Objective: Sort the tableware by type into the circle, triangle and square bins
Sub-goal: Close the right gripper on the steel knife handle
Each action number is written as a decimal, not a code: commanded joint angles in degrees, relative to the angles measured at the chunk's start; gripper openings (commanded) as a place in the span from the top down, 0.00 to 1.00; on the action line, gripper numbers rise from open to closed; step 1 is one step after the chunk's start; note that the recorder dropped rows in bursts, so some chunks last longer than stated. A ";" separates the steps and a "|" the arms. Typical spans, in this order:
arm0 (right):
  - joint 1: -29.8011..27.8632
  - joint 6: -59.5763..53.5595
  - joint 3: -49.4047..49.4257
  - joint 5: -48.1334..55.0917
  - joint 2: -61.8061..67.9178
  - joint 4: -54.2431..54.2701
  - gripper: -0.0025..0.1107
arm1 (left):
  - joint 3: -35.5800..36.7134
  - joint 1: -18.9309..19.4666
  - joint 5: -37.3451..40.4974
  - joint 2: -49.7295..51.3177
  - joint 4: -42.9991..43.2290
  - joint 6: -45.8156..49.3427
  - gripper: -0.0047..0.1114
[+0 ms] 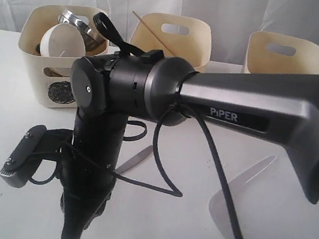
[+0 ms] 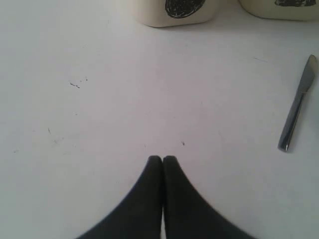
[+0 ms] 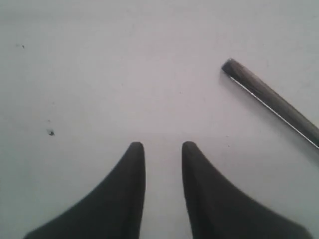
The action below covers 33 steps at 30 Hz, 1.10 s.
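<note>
Right tool (image 3: 163, 145) gapes empty and left tool (image 2: 162, 159) is clenched on nothing near one knife (image 2: 297, 104), one plate (image 1: 253, 178), three bins (image 1: 38, 40).

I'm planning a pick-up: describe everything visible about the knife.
The knife is one slim piece of polished steel, with a broader blade tapering into a narrow, round-ended handle. It lies flat and loose on the white table, blade end nearer the bins. Only the table touches it.
</note>
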 commanded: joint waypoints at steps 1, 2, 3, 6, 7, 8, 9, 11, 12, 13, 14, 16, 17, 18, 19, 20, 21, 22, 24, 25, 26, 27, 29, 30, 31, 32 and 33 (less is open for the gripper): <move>0.18 -1.28 0.03 1.40 -0.31 -6.21 0.73 | 0.38 0.14 1.69 -0.27 -0.33 -0.05 0.96; 0.18 -1.28 0.03 1.40 -0.31 -7.54 0.73 | 0.38 0.14 1.69 -0.27 -0.33 -0.05 0.96; 0.18 -1.28 0.03 1.40 -0.31 -8.41 0.73 | 0.38 0.14 1.69 -0.27 -0.33 -0.05 0.96; 0.18 -1.28 0.03 0.41 -0.31 -9.79 0.73 | 0.38 0.14 1.69 -0.27 -0.33 -0.05 0.96; 0.18 -1.28 0.03 -0.03 -0.31 -9.79 0.73 | 0.38 0.14 1.69 -0.27 -0.33 -0.05 0.96; 0.18 -1.61 0.03 -0.34 -0.31 -9.79 0.73 | 0.38 0.14 1.69 -0.27 -0.33 -0.05 0.96; 0.18 -2.74 0.03 -0.33 -0.31 -9.79 0.72 | 0.38 0.14 1.69 -0.27 -0.33 -0.05 0.96; 0.18 -5.46 0.03 0.05 -0.20 -9.79 0.69 | 0.38 0.14 1.69 -0.27 -0.33 -0.05 0.96; 0.18 -6.97 0.03 0.35 -0.20 -9.83 0.66 | 0.38 0.14 1.69 -0.27 -0.33 -0.05 0.96; 0.18 -8.83 0.03 0.65 -0.20 -10.12 0.63 | 0.38 0.14 1.69 -0.27 -0.33 -0.05 0.96; 0.18 -10.30 0.03 0.65 -0.20 -10.27 0.60 | 0.38 0.14 1.69 -0.27 -0.33 -0.05 0.96; 0.07 -13.09 0.03 0.65 -0.20 -11.49 0.57 | 0.38 0.14 1.69 -0.27 -0.33 -0.05 0.96; 0.07 -13.72 0.03 0.45 -0.20 -12.50 0.57 | 0.38 0.14 1.69 -0.27 -0.33 -0.05 0.96; 0.07 -14.73 0.03 0.13 -0.20 -14.31 0.57 | 0.38 0.14 1.69 -0.27 -0.33 -0.05 0.96; 0.07 -15.42 0.03 -0.54 -0.08 -15.47 0.57 | 0.38 0.14 1.69 -0.27 -0.33 -0.05 0.96; 0.07 -16.23 0.03 -1.12 -0.10 -16.57 0.57 | 0.38 0.14 1.69 -0.27 -0.33 -0.05 0.96; 0.07 -16.66 0.03 -1.88 -0.07 -17.39 0.57 | 0.38 0.14 1.69 -0.27 -0.33 -0.05 0.96; 0.07 -16.92 0.03 -2.68 0.03 -17.71 0.57 | 0.38 0.14 1.69 -0.27 -0.33 -0.05 0.96; 0.07 -17.87 0.03 -5.08 0.56 -17.71 0.57 | 0.38 0.14 1.69 -0.27 -0.33 -0.05 0.96; 0.07 -17.87 0.03 -5.94 0.98 -17.71 0.57 | 0.38 0.14 1.69 -0.27 -0.33 -0.05 0.96; 0.07 -17.87 0.03 -7.19 1.27 -17.71 0.57 | 0.38 0.14 1.69 -0.27 -0.33 -0.05 0.96; 0.07 -17.87 0.03 -8.32 1.70 -17.71 0.57 | 0.38 0.14 1.69 -0.27 -0.33 -0.05 0.96; 0.07 -17.87 0.03 -10.61 2.23 -17.71 0.57 | 0.38 0.14 1.69 -0.27 -0.33 -0.05 0.96; 0.07 -17.87 0.03 -11.78 2.32 -17.71 0.57 | 0.38 0.14 1.69 -0.27 -0.33 -0.05 0.96; 0.07 -17.87 0.03 -12.92 2.35 -17.71 0.57 | 0.38 0.14 1.69 -0.27 -0.33 -0.05 0.96; 0.07 -17.87 0.03 -14.12 2.45 -17.71 0.57 | 0.38 0.14 1.69 -0.27 -0.33 -0.05 0.96; 0.07 -17.87 0.03 -15.24 2.57 -17.60 0.57 | 0.38 0.14 1.69 -0.27 -0.33 -0.05 0.96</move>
